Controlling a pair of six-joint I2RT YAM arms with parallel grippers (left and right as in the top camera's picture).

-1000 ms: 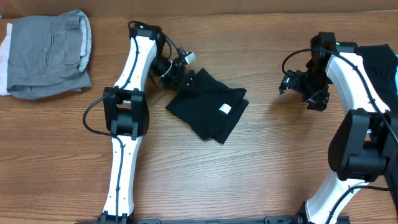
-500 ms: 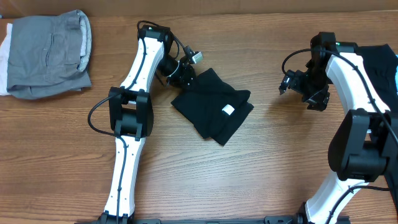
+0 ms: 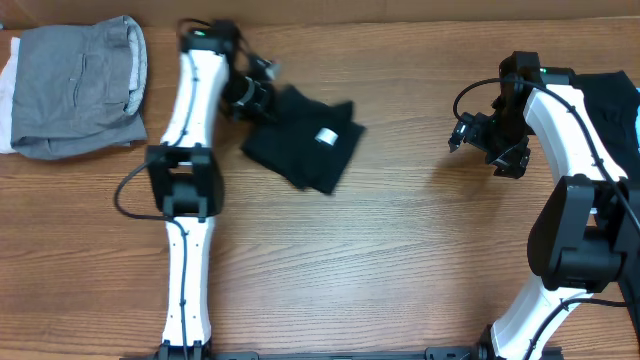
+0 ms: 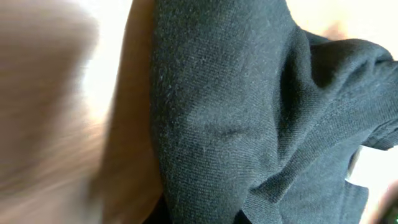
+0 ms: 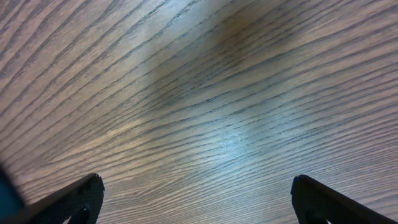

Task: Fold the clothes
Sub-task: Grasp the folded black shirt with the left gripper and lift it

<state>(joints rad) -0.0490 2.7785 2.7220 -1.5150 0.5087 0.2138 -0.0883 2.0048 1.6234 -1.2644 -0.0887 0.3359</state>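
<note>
Folded black garment [image 3: 298,150]: lies on the table [image 3: 400,260], left of centre toward the far edge, with a small white label [image 3: 325,137] uppermost.
Left tool [image 3: 255,98]: closed on the garment's far left corner. Its fingers are hidden in the wrist view, which black fabric fills; the wood beside it is blurred.
Right tool [image 3: 485,145]: jaws wide, holding nothing, over wood well to the right.
More black clothes [image 3: 612,100]: at the right edge, cut off by the frame and partly behind the right arm.
Folded grey garment [image 3: 80,90]: far left corner, lying over something white [image 3: 8,100] that is mostly hidden.
Surface: brown wood grain.
</note>
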